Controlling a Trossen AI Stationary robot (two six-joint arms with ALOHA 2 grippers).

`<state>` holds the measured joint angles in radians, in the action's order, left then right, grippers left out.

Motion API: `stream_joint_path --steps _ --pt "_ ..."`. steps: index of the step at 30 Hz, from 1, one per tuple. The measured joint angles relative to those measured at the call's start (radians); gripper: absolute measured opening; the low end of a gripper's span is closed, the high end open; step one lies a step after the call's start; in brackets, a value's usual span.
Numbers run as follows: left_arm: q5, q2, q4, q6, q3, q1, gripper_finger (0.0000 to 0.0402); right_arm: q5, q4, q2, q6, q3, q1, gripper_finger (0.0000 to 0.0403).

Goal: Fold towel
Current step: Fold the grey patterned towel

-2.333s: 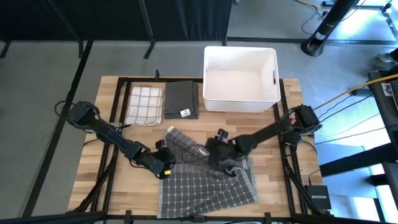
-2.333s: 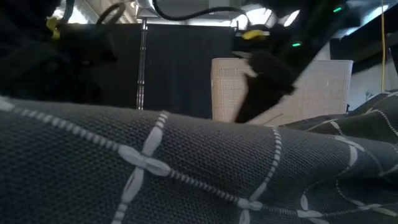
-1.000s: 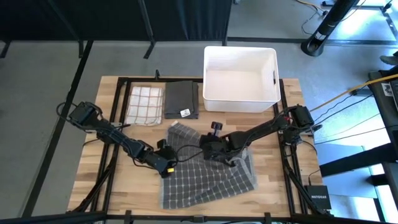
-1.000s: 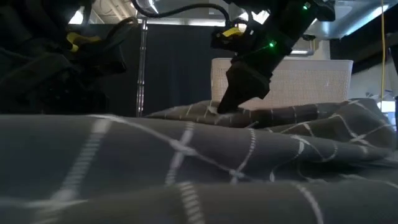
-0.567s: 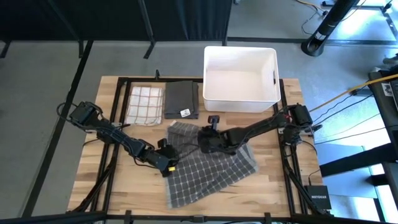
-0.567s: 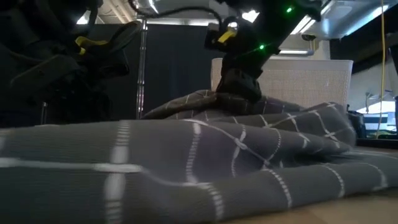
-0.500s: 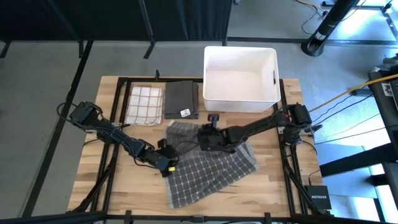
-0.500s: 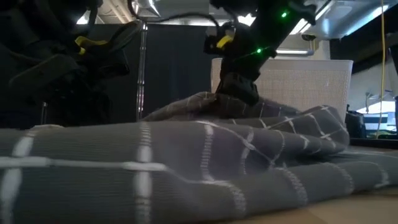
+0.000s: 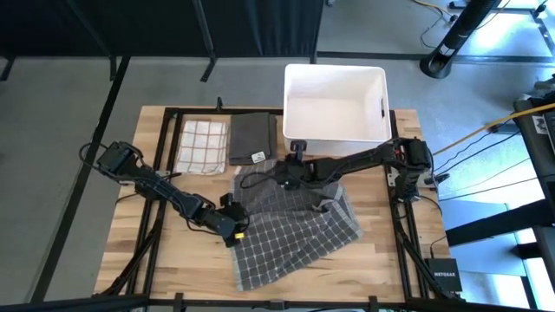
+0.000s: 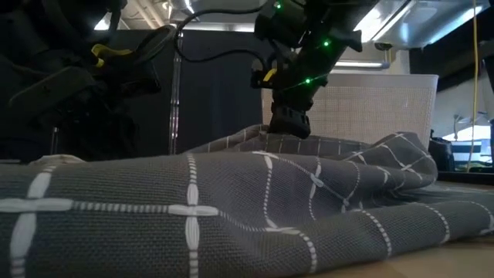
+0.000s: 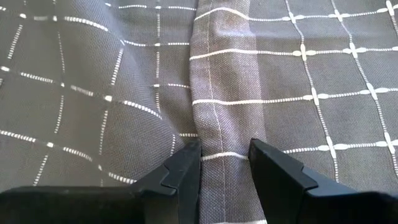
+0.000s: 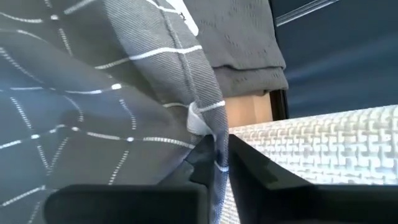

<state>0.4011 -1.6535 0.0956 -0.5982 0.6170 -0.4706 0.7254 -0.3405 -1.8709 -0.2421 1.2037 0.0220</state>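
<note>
The grey towel [image 9: 295, 238] with a white grid lies rumpled in the middle of the table and fills the low view [image 10: 231, 208]. My left gripper [image 9: 236, 224] is at its left edge, part open over a hemmed strip [image 11: 224, 124]. My right gripper [image 9: 286, 176] is at the towel's far side near the white bin, shut on a hemmed corner and raised a little above the cloth [image 10: 289, 123]. The towel's near part rests flat on the table. My left gripper straddles the towel's hemmed edge strip [image 11: 225, 160] with its two parted fingers [image 11: 186, 168], which slant down from the table's left side. The cloth around the fingers lies on the table. My right gripper pinches the towel's hemmed corner [image 12: 208, 127] between its two fingers [image 12: 249, 165], which slant down from the table's right side. That corner is lifted clear. The cloth falls away from it onto the rest of the towel.
A white bin [image 9: 290, 113] stands at the far edge, just behind my right gripper, and its woven wall [image 12: 323, 143] is close by. A folded dark grey cloth [image 9: 253, 139] and a folded checked cloth [image 9: 202, 146] lie at the far left.
My right gripper has carried its held corner toward the table's far edge and a little left, rolling its wrist. The towel's far right part has been drawn over toward the bin, while the left edge at my left gripper has stayed in place.
</note>
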Motion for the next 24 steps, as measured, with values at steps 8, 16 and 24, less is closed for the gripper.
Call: stream_joint_path --steps 8,16,24 --pt "-0.011 0.0 0.004 0.004 0.0 -0.004 0.0131 0.054 -0.133 0.006 0.012 0.09 0.091 0.015" --pt "-0.091 0.063 0.005 0.025 0.016 -0.036 0.0131 -0.086 -0.564 0.013 0.459 0.335 0.268 0.0201" --pt "-0.032 0.125 -0.043 0.057 0.024 -0.05 0.0131 -0.143 -0.625 0.015 0.835 0.063 0.403 0.0187"
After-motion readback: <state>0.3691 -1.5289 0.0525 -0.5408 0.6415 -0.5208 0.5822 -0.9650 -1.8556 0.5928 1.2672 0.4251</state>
